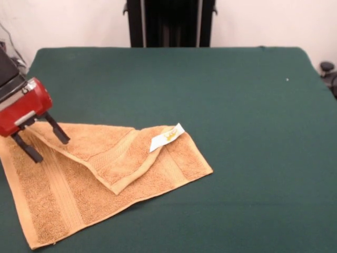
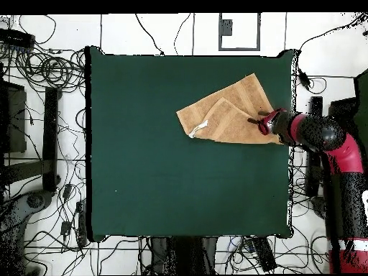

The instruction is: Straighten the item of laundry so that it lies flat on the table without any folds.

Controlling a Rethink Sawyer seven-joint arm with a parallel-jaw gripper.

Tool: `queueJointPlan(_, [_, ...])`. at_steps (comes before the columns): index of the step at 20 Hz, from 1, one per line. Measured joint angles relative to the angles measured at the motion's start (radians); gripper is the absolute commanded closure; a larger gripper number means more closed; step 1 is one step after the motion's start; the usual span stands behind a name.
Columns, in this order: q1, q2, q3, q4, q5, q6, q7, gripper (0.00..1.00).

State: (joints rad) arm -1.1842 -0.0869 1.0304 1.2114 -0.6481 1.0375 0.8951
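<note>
The orange-tan towel lies at the near left of the dark green table. One part is folded over diagonally into a triangular flap, with the white tag showing at its right end. My red gripper stands at the towel's far left corner. Its two black fingers are apart, tips down at the cloth by the start of the fold, and hold nothing that I can see. In the overhead view the towel sits near the table's right edge, with the gripper at its right side.
A black stand stands behind the table's far edge. The towel's left side lies close to the table's left edge in the front view. Cables and stands surround the table on the floor.
</note>
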Motion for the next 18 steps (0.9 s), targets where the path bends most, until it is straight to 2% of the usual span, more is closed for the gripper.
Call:
queueJointPlan(10, [0.032,0.003,-0.045,-0.039,0.000,0.246,-0.017,0.00])
queueJointPlan(18, [0.032,0.007,-0.047,-0.057,0.000,0.283,-0.058,0.00])
